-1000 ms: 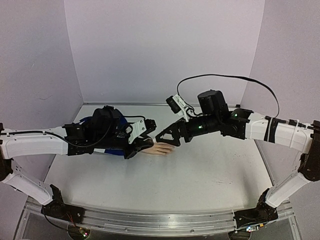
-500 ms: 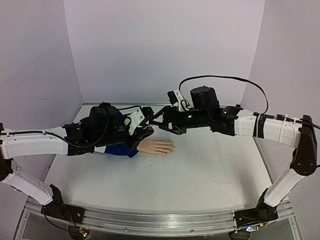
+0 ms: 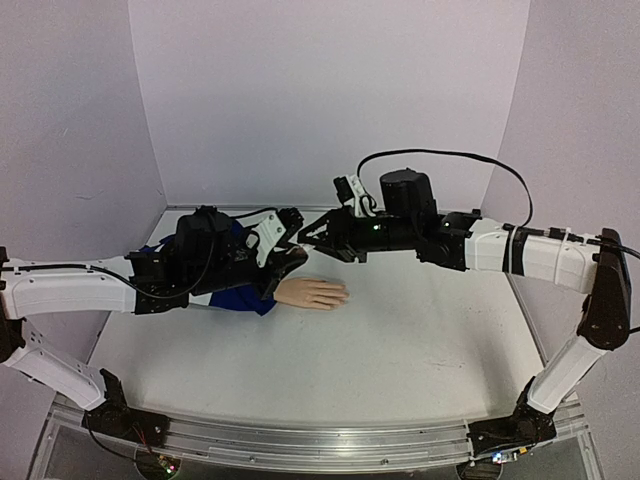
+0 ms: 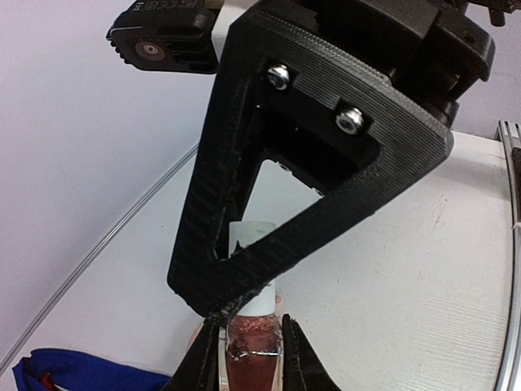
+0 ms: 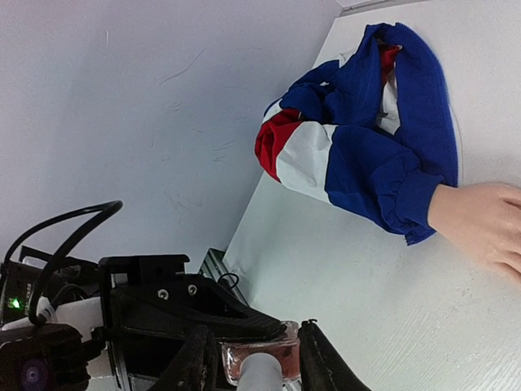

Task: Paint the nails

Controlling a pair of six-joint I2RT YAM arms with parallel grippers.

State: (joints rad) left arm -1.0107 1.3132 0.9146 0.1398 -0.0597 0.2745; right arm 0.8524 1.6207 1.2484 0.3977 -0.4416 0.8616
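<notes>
Left gripper (image 3: pixel 290 245) clamps the bottle (image 4: pixel 254 362), its cap (image 4: pixel 262 303) straddled by the right gripper (image 5: pixel 257 358), jaws part open; the nails (image 3: pixel 342 296) lie below, toward the table's (image 3: pixel 400 350) near edge.

A white table with a faint wood grain (image 3: pixel 400 340) fills the floor of a pale lilac booth, edged along its near side by a silver metal rail (image 3: pixel 320 440). One thing lies directly on it: a pale peach mannequin hand (image 3: pixel 313 293), flat with its fingers pointing toward the right side (its nails are too small to make out). A crumpled blue, red and white fabric sleeve (image 5: pixel 358 138) covers its wrist and bunches toward the rear left corner, resting on the tabletop.
</notes>
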